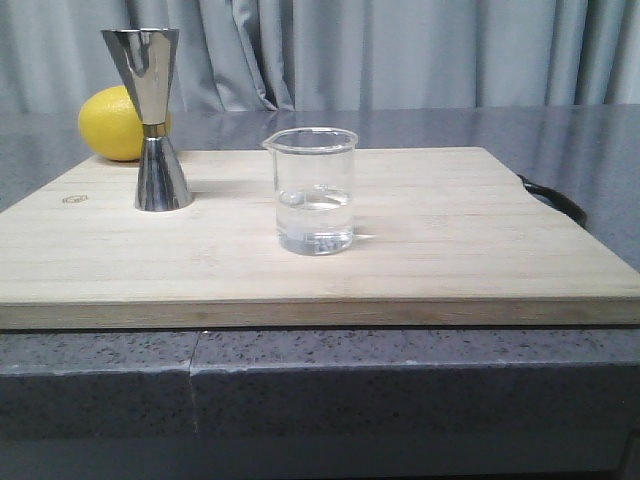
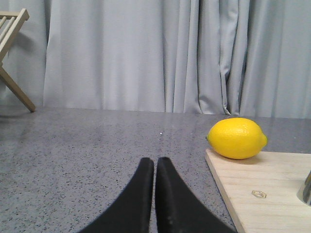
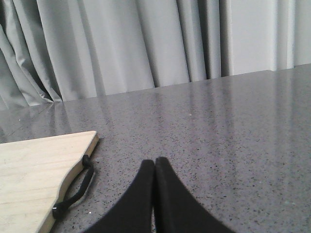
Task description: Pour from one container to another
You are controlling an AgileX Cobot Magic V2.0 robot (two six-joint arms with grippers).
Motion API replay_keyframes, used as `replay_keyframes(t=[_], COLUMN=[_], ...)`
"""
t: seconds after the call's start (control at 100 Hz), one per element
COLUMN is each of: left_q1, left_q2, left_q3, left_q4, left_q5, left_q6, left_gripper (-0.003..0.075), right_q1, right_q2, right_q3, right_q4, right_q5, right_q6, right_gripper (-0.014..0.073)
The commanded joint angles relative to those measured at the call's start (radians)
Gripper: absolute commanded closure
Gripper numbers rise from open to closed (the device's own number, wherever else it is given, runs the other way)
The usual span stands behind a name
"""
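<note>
A clear glass beaker (image 1: 314, 190), about a third full of clear liquid, stands upright near the middle of a wooden board (image 1: 450, 250). The steel hourglass jigger (image 1: 153, 120) stands upright at the board's back left; only a sliver of its base (image 2: 306, 190) shows in the left wrist view. Neither gripper appears in the front view. My left gripper (image 2: 155, 160) is shut and empty over the grey counter, left of the board. Shut and empty too, my right gripper (image 3: 155, 160) hovers over the counter to the right of the board.
A yellow lemon (image 1: 112, 124) lies behind the jigger at the board's back left corner (image 2: 237, 138). A black cord loop (image 3: 73, 191) hangs off the board's right edge (image 1: 555, 198). A wooden rack (image 2: 10, 58) stands far left. Grey curtains hang behind the counter.
</note>
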Motion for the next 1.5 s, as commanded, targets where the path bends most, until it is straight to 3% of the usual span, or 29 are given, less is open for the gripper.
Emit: replay_keyframes(t=[0.0, 0.92, 1.1, 1.49], left_q1=[0.002, 0.002, 0.002, 0.002], left_q2=[-0.029, -0.029, -0.027, 0.14], left_q3=[0.013, 0.013, -0.047, -0.38], left_q4=[-0.006, -0.006, -0.006, 0.001], left_q5=[-0.077, -0.101, -0.078, 0.204], left_q6=[0.0, 0.0, 0.0, 0.0], left_gripper=[0.0739, 0.0739, 0.0739, 0.0739], right_q1=[-0.008, -0.008, -0.008, -0.008], right_q2=[-0.018, -0.018, -0.018, 0.173], right_q3=[0.025, 0.018, -0.057, -0.402], right_q4=[-0.005, -0.044, -0.07, -0.071], right_q5=[-0.079, -0.108, -0.033, 0.334], right_q6=[-0.009, -0.009, -0.009, -0.009], right_gripper=[0.0662, 0.0662, 0.0662, 0.0662])
